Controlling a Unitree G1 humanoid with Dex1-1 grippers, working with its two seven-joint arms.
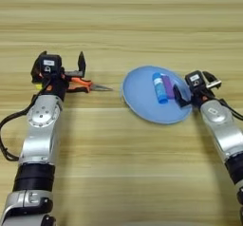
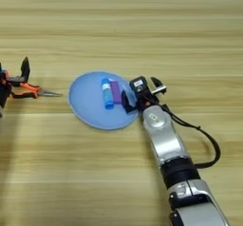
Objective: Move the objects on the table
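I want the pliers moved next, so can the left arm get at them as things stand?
Probably yes. The left gripper is already above the orange-handled pliers, with its fingers open over the handle end. Nothing lies between them; the plate sits apart on the right.

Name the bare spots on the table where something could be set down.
Bare table runs along the whole far side. So does the near stretch between both arms. Crowded: the plate with glue stick, purple block and right gripper; pliers below left gripper.
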